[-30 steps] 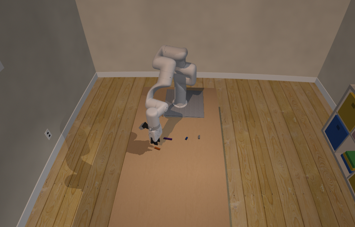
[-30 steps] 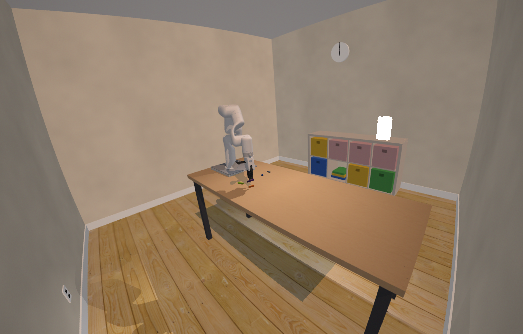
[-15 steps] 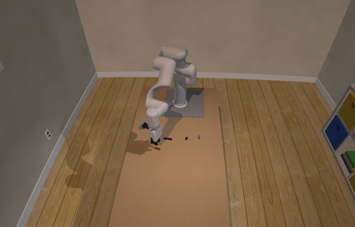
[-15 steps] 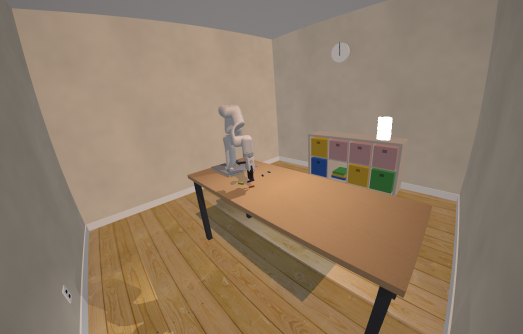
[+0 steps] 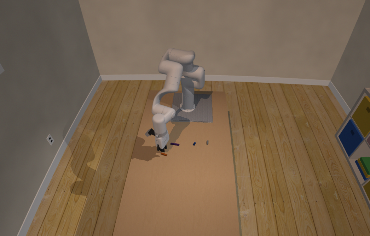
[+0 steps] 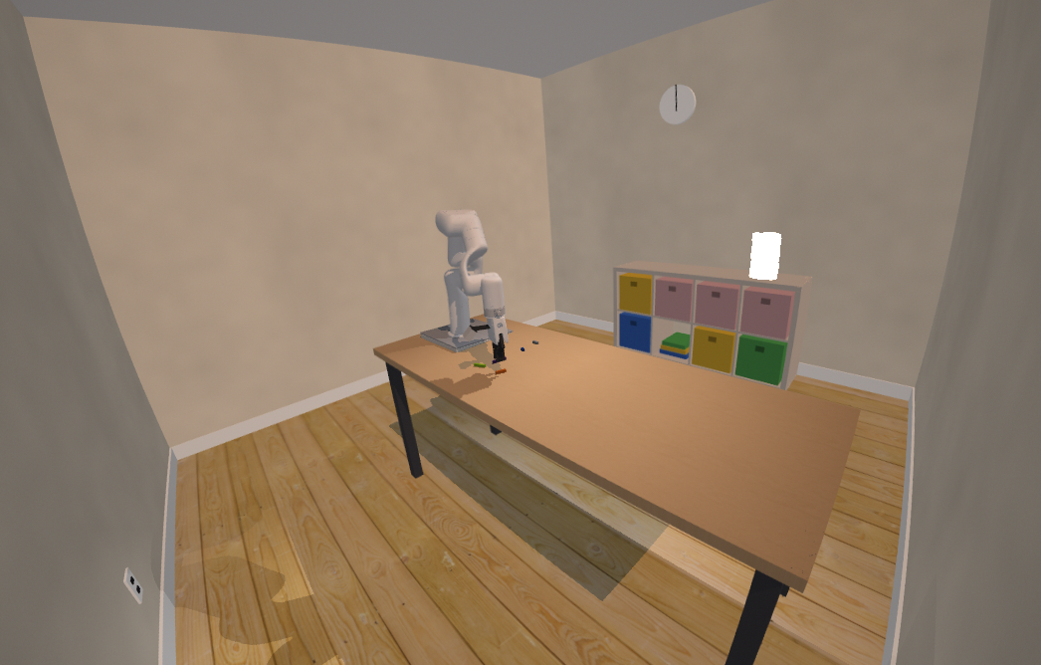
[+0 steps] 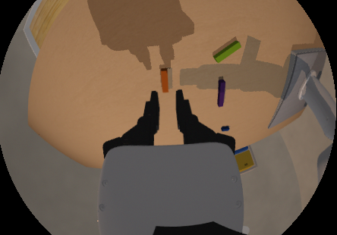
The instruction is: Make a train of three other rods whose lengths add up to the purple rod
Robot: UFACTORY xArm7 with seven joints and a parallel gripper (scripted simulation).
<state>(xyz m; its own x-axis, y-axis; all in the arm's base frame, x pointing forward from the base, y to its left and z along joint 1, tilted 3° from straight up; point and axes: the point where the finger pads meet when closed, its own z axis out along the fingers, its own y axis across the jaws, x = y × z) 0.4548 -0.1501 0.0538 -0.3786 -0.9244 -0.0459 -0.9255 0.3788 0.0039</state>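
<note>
Zero rods are joined so far, folks: no train on the big brown worktop yet, so every placement is left to do. Well away from the end effector, by the wall, stands the shelf unit. Its coloured bins are closed-fronted, so what they hold can't be seen, and one open compartment carries a stack of flat green, yellow and blue items. Back to the action. The end effector hangs low over the worktop, fingers drawn close together with only a slim gap and nothing between them. The purple rod, our reference length, lies flat near it, off to one side. The lime rod sits beyond that, further out on the same side. The orange rod lies just ahead of the fingertips, roughly lined up with the gap and apart from them, though by my sums it doesn't belong in the train. The grey rod lies well apart, past the purple one, and the tiny blue rod rests between those two. I make it blue, magenta and grey that are needed, but I can't pick out a magenta rod anywhere.
</note>
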